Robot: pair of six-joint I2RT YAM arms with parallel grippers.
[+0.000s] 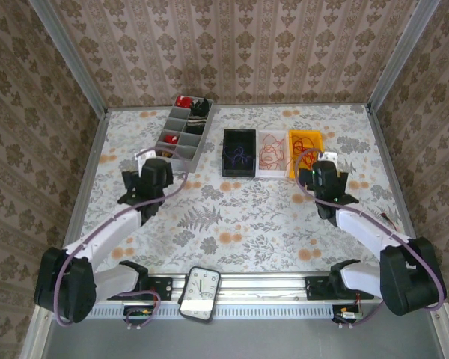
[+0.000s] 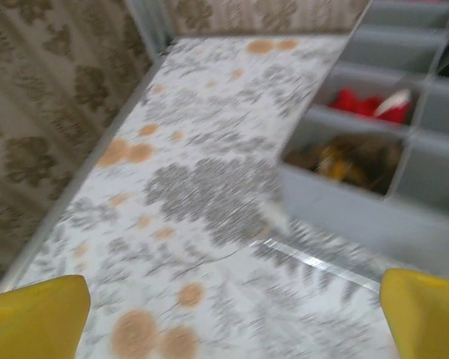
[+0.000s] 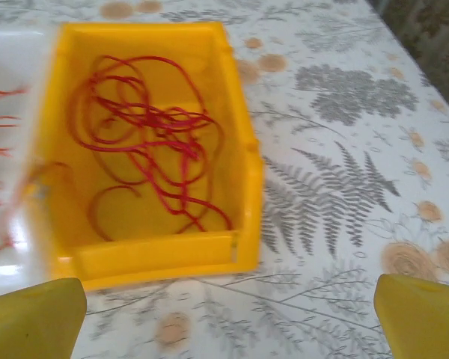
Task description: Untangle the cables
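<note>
The cables lie sorted in three bins at the back of the table. A dark purple bundle [image 1: 239,155] is in the black bin [image 1: 226,153], an orange bundle [image 1: 271,152] in the clear bin [image 1: 272,170], and red loops [image 1: 308,142] [image 3: 146,142] in the yellow bin [image 1: 293,153] [image 3: 157,258]. My right gripper [image 1: 325,160] [image 3: 228,329] hangs open just in front of the yellow bin's near wall, with nothing between its yellow fingertips [image 3: 34,321]. My left gripper [image 1: 147,157] [image 2: 232,321] is open over bare tablecloth beside the grey tray, with nothing between its fingertips [image 2: 426,314].
A grey divided tray [image 1: 191,153] [image 2: 359,213] with red [image 2: 367,105] and brownish items stands at the back left, close to my left gripper. The table's left rail [image 2: 82,179] runs along the wall. A small white device [image 1: 200,293] sits at the near edge between the arm bases.
</note>
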